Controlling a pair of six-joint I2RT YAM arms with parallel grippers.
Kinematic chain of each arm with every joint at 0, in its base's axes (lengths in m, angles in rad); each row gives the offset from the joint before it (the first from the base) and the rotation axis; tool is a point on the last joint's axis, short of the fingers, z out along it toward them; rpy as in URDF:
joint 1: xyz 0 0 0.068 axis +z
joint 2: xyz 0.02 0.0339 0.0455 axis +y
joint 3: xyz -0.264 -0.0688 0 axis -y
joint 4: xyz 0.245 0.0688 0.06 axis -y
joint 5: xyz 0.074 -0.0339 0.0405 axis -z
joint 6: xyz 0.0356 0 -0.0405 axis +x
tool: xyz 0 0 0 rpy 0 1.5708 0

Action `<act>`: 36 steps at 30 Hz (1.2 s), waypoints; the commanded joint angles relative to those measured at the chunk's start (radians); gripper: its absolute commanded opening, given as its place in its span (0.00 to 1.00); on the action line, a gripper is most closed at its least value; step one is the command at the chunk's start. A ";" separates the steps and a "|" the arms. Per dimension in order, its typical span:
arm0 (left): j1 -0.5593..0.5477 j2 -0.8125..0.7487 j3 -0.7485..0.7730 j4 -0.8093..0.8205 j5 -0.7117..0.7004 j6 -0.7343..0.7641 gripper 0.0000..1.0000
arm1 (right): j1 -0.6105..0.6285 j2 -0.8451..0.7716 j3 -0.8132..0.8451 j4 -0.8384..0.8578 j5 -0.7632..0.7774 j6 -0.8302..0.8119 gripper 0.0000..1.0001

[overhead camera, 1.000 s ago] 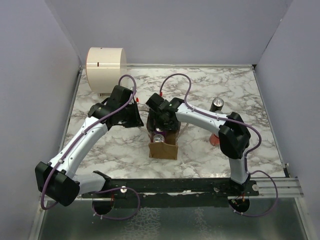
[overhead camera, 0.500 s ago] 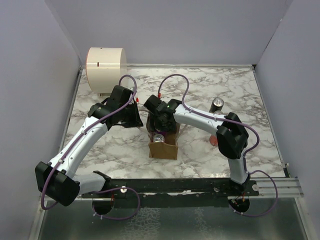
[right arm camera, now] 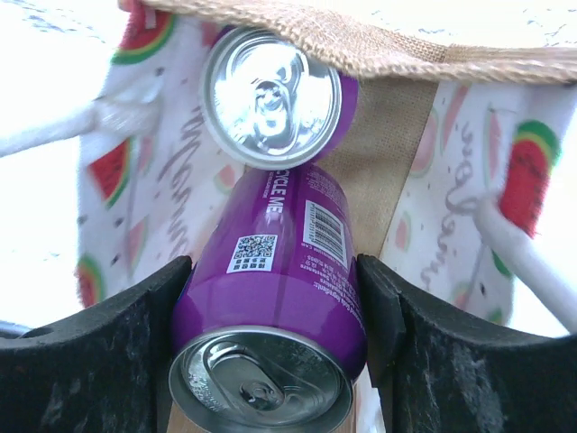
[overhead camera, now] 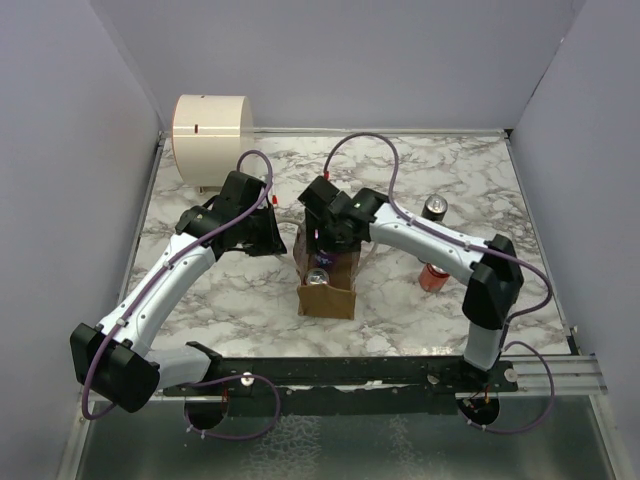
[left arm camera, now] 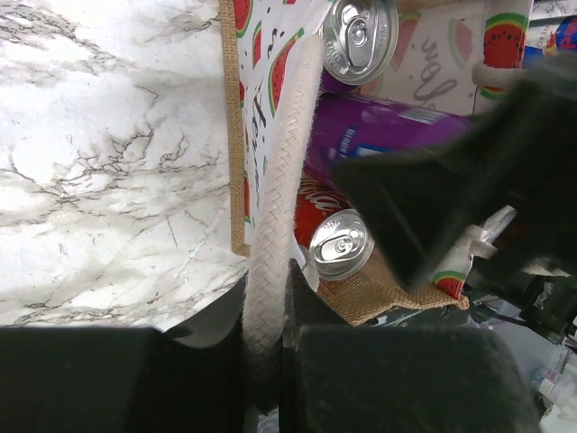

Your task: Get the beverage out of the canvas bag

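Observation:
The canvas bag (overhead camera: pixel 326 298) stands at the table's middle, tan with watermelon prints (left arm camera: pixel 242 144). My left gripper (left arm camera: pixel 270 361) is shut on its white rope handle (left arm camera: pixel 279 198) at the bag's left rim (overhead camera: pixel 268 238). My right gripper (right arm camera: pixel 275 334) is shut on a purple can (right arm camera: pixel 275 271) and holds it tilted with its lower end still inside the bag. The purple can also shows in the left wrist view (left arm camera: pixel 397 135). A second purple can (right arm camera: pixel 270 95) stands inside the bag, and a red can (left arm camera: pixel 320 212) and two silver can tops (left arm camera: pixel 341 244) show in it too.
A cream cylindrical container (overhead camera: pixel 211 138) stands at the back left. A dark can (overhead camera: pixel 434 208) and a red can (overhead camera: pixel 434 277) stand on the marble table (overhead camera: pixel 220 300) right of the bag. Grey walls close in three sides.
My right arm has lifted and swung its elbow right, raising the purple can inside the bag and uncovering the red can on the table. The left arm has not moved.

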 commanded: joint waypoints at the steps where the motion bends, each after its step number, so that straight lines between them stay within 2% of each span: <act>1: 0.003 -0.006 -0.013 0.004 0.019 -0.026 0.00 | 0.011 -0.139 0.039 0.017 -0.006 -0.045 0.14; 5: 0.003 -0.001 -0.012 0.009 0.022 -0.041 0.00 | 0.010 -0.200 0.058 0.035 -0.057 -0.120 0.02; 11: 0.003 0.004 -0.013 0.015 0.019 -0.058 0.00 | 0.010 -0.285 0.063 0.072 -0.095 -0.212 0.02; 16: 0.003 0.004 -0.014 0.021 0.017 -0.072 0.00 | 0.010 -0.387 0.065 0.141 -0.058 -0.294 0.02; 21: 0.003 0.004 -0.014 0.025 0.014 -0.079 0.00 | 0.010 -0.546 -0.002 0.332 0.044 -0.433 0.02; 26: 0.003 0.007 -0.008 0.024 0.009 -0.079 0.00 | 0.010 -0.668 -0.132 0.581 0.211 -0.607 0.02; 32: 0.003 0.022 0.012 0.024 0.005 -0.074 0.00 | 0.010 -0.666 -0.185 0.712 0.520 -0.757 0.02; 36: 0.003 0.036 0.023 0.023 0.005 -0.071 0.00 | 0.009 -0.589 -0.132 0.750 0.601 -0.877 0.02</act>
